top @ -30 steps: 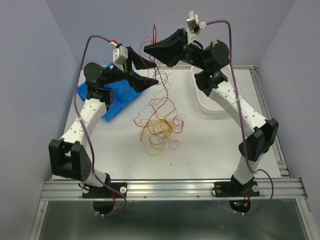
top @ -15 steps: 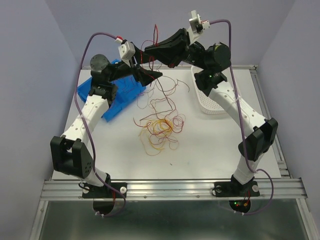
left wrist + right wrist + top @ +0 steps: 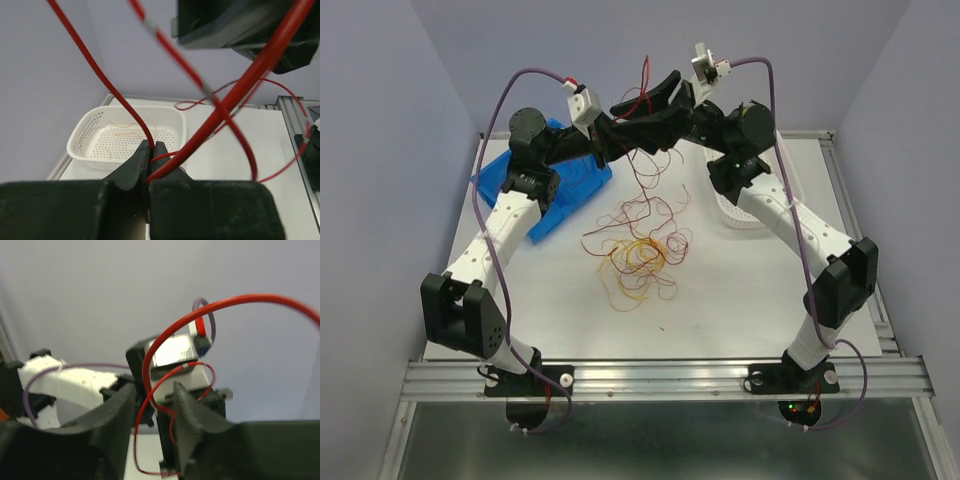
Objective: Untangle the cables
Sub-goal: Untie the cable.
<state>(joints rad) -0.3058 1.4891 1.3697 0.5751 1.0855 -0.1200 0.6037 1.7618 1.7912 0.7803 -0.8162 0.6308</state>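
- Pinched together at the left fingers point(image 3: 135, 167): red strands point(image 3: 120, 100), one rising up and left out of the tips, others up and right.
- Parted at the right fingers point(image 3: 117, 410), with a red loop point(image 3: 150, 360) running through the gap. Not visibly squeezed; whether touching a pad, impossible to tell.
- From above, tip to tip or nearly so: left fingers reaching in from the left, right fingers from the right, both high over the desk point(image 3: 720, 290).
- Bulk of the cables point(image 3: 635, 255) in a loose red-and-yellow heap on the desk, almost straight below that meeting point and tied to it by a few hanging strands, so a roughly vertical run.
- By judgement, coming move hinged on that vertical line: a pull up and away from the heap, with only the left fingers holding anything.
- Beyond the left tips, a white basket point(image 3: 95, 150) with a few pale strands inside, well apart from the heap.
- Unclear: whether strands and loop are the same wire. Crossing point masked by the arms from above, both ends cut off in the wrist views, right wrist view soft.
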